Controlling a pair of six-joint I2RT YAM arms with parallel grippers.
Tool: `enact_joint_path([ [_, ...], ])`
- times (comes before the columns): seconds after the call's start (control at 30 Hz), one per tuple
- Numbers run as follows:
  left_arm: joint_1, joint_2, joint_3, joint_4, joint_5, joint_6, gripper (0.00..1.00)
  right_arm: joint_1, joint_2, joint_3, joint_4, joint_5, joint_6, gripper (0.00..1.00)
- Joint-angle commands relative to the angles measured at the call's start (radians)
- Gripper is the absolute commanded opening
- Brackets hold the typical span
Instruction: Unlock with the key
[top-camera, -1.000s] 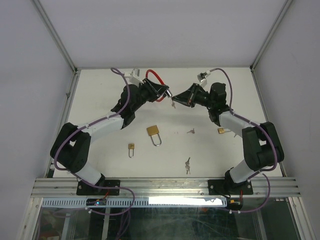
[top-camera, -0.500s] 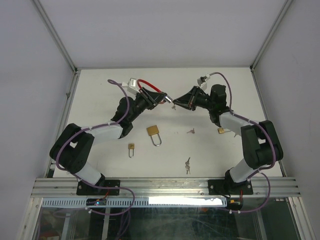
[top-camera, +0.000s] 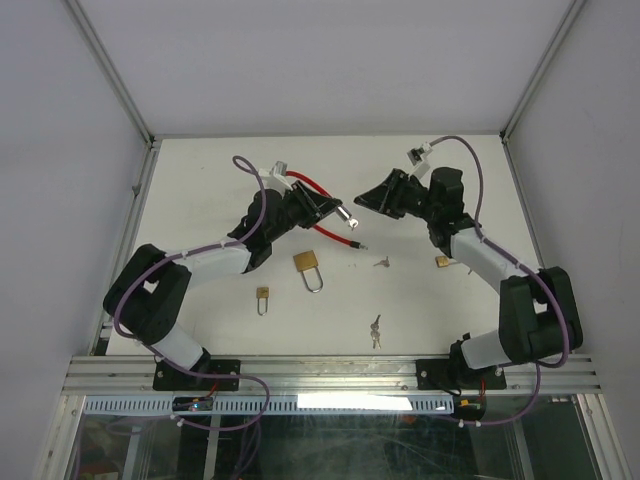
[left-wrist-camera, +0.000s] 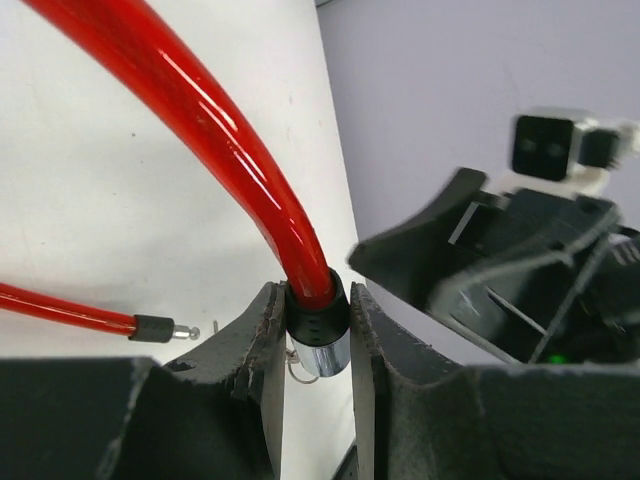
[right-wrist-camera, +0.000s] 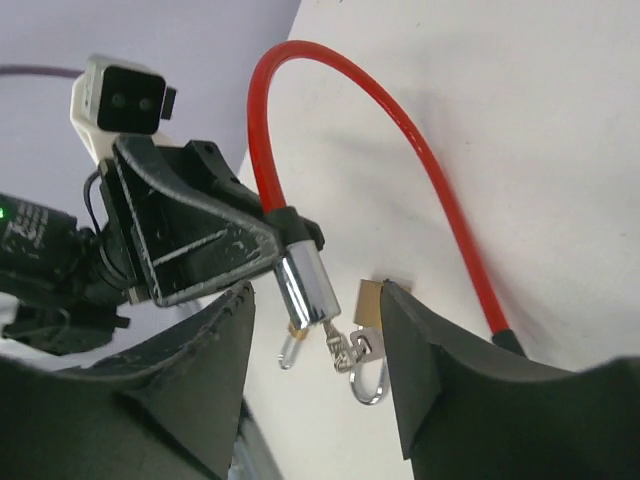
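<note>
The left tool (left-wrist-camera: 315, 297) pinches the black collar of the red cable lock (left-wrist-camera: 220, 130), just left of centre in the top view, above the counter (top-camera: 200, 200). The lock's chrome barrel (right-wrist-camera: 300, 275) points at the right tool (right-wrist-camera: 315, 292), whose fingers stand spread to either side of it and touch nothing. A small key (right-wrist-camera: 338, 348) seems to sit in the barrel's end, though that part is blurred. The cable's free end (top-camera: 355, 243) shows just below the barrel.

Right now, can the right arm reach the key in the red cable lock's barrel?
Probably yes. The right tool stands open facing the chrome barrel, the key pokes from its free end, and nothing lies between. The left tool grips the barrel behind that end.
</note>
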Motion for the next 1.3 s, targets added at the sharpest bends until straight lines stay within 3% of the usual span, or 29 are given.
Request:
enact_joint_path([
  [0.0, 0.016, 0.007, 0.082, -0.084, -0.023, 0.008, 0.00, 0.012, -0.107, 0.026, -0.133, 0.072, -0.281, 0.58],
  [0.27, 0.074, -0.014, 0.150, -0.228, -0.033, 0.053, 0.00, 0.156, -0.148, 0.012, -0.207, 0.249, -0.514, 0.63],
  [0.43, 0.139, -0.053, 0.199, -0.327, -0.067, 0.114, 0.00, 0.211, -0.160, -0.012, -0.216, 0.324, -0.547, 0.65],
  [0.97, 0.209, -0.271, 0.462, -0.825, -0.650, 0.475, 0.00, 0.220, -0.242, -0.072, -0.252, 0.389, -0.546, 0.70],
  [1.13, 0.209, -0.246, 0.636, -1.055, -0.797, 0.593, 0.00, 0.221, -0.245, -0.084, -0.248, 0.389, -0.538, 0.70],
  [1.27, 0.208, -0.152, 0.788, -1.287, -0.810, 0.639, 0.00, 0.220, -0.252, -0.091, -0.250, 0.396, -0.541, 0.70],
])
